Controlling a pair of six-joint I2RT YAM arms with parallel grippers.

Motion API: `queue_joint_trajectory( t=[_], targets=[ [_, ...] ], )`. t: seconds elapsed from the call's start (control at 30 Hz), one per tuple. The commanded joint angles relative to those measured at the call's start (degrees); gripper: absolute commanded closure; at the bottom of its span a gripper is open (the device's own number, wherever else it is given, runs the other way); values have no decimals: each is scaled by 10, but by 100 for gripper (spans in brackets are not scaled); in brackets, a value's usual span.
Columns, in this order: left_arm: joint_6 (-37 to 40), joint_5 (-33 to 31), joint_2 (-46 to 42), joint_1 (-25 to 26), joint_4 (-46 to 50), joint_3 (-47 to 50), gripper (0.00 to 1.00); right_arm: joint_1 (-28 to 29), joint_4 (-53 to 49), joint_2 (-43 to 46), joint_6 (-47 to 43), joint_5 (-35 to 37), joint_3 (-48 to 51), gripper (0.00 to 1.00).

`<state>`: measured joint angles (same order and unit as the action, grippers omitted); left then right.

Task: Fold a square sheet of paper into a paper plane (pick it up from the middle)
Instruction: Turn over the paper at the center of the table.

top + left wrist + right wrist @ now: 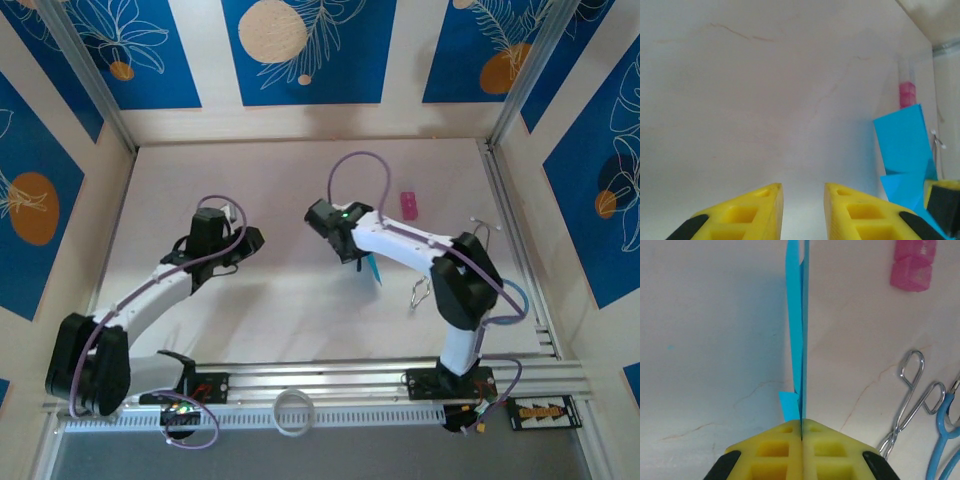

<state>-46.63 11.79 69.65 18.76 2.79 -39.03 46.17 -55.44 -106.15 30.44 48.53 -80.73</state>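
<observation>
My right gripper is shut on the cyan-blue sheet of paper, now folded into a slim layered strip. In the right wrist view it is edge-on, held upright above the table, with a small flap sticking out to the left by the fingertips. From these angles I cannot tell whether it has the form of a paper plane. From above, the paper hangs just under the right gripper near the table's middle. My left gripper sits to the left, apart from the paper. Its fingers stand slightly open with nothing between them, and the paper shows at the right.
A small pink object lies beyond the right arm. A metal wire clip and blue-handled scissors lie beside the right gripper. Leaf-patterned walls enclose the table on three sides. A white ring rests on the front rail.
</observation>
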Motion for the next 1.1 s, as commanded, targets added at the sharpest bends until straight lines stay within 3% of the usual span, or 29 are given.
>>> queue_joint_trajectory(
  t=[0.0,0.17,0.27,0.4,0.5,0.57,0.67,0.77,0.9,1.07],
  targets=[
    [-3,-74,-38,-16,70,7,72,33,-42,-41,18,21,-41,93],
    [-2,-102,-73,-35,102,12,71,75,8,-79,7,-92,-74,90],
    [0,-107,-83,-42,111,11,71,84,84,-68,2,-196,-59,83],
    [4,-89,-78,-45,109,8,71,69,201,-11,7,-336,-1,54],
    [14,-56,-70,-45,89,6,72,31,284,65,41,-406,81,48],
    [22,-11,-61,-45,56,8,76,-15,346,114,74,-455,154,50],
    [21,65,-32,-42,0,8,84,-109,461,162,124,-585,270,68],
    [22,122,18,-32,-22,-8,94,-185,562,175,154,-697,350,79],
    [13,170,79,-7,-58,-27,97,-230,583,154,155,-737,379,85],
    [12,185,119,33,-88,-50,96,-241,577,104,168,-749,376,88]
  ],
)
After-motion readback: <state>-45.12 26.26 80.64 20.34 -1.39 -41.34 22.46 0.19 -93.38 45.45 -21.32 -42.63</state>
